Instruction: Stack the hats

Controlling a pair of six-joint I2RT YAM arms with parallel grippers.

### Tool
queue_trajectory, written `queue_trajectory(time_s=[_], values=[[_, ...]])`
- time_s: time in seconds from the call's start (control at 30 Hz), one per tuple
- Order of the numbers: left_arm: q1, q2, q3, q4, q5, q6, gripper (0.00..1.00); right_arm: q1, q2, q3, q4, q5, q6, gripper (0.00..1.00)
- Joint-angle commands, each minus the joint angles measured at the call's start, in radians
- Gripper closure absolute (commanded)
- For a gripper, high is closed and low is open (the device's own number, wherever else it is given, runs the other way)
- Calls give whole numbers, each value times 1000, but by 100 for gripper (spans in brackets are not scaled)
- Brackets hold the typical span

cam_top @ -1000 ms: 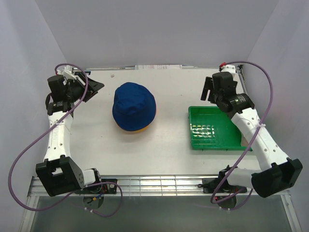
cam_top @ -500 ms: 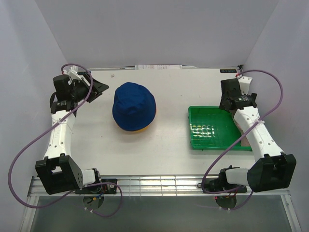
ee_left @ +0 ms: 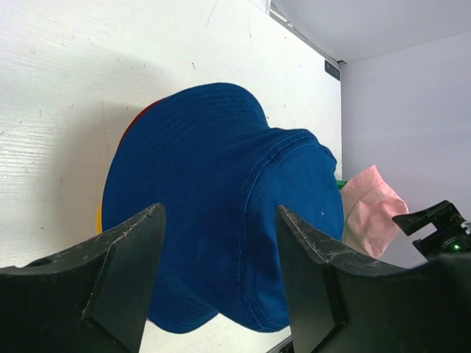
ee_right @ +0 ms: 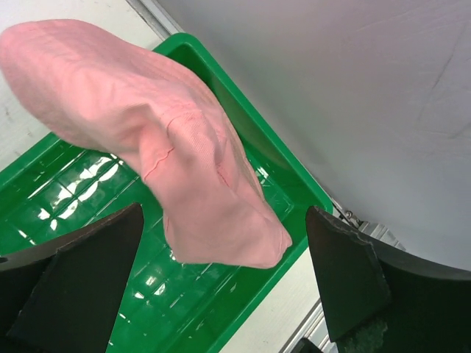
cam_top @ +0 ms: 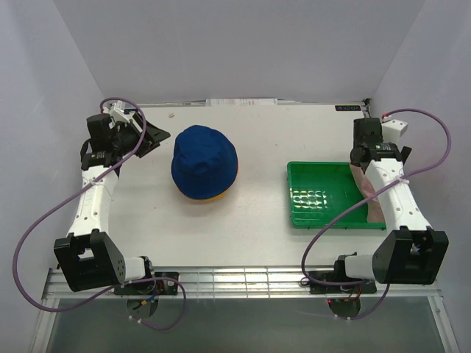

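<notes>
A royal blue hat (cam_top: 204, 166) tops a stack at the table's middle left. A yellow brim (cam_top: 211, 198) peeks out below it; the left wrist view shows the blue hat (ee_left: 221, 162) with slivers of dark red (ee_left: 137, 120) and yellow (ee_left: 98, 218). The grey hat is hidden. My left gripper (cam_top: 152, 135) is open and empty, left of the stack, its jaws (ee_left: 219, 213) framing the blue hat from a distance. A pink hat (ee_right: 169, 147) lies draped over the green tray's right side (cam_top: 363, 185). My right gripper (ee_right: 224, 217) hangs open above it, holding nothing.
The green plastic tray (cam_top: 316, 197) sits at the right, its ribbed floor (ee_right: 66, 213) bare apart from the pink hat. White walls close in the table on three sides. A metal rail runs along the near edge (cam_top: 243, 278).
My right gripper has swung right and toward the near edge, from the tray's far left corner to its right side above the pink hat. My left gripper has edged slightly toward the hat stack.
</notes>
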Motion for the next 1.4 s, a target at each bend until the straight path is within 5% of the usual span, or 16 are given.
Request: queue_trajectory(time_s=[0.0, 0.3, 0.4, 0.5, 0.53, 0.6, 1.03, 1.2, 1.37], values=[[-5, -16, 0, -8, -7, 26, 29, -42, 40, 43, 5, -45, 12, 4], [-10, -16, 14, -25, -15, 32, 29, -138, 112, 37, 52, -341, -5, 0], [-10, -28, 3, -25, -15, 35, 29, -140, 127, 31, 64, -405, -19, 8], [-11, -39, -6, -24, -15, 36, 30, -143, 129, 31, 80, -512, -35, 36], [-11, -42, -6, -24, -10, 36, 30, -143, 123, 36, 81, -543, -35, 68], [-11, -52, -8, -22, -7, 38, 30, -143, 111, 49, 89, -672, -40, 91], [-16, -98, -24, 131, 208, -34, 28, -129, 34, 309, 170, -1433, 13, 92], [-33, -132, -54, 252, 254, -137, 26, -86, 22, 306, 432, -1738, 162, 92], [-103, -143, -90, 358, 240, -250, 25, 38, 40, 321, 666, -1815, 346, 92]])
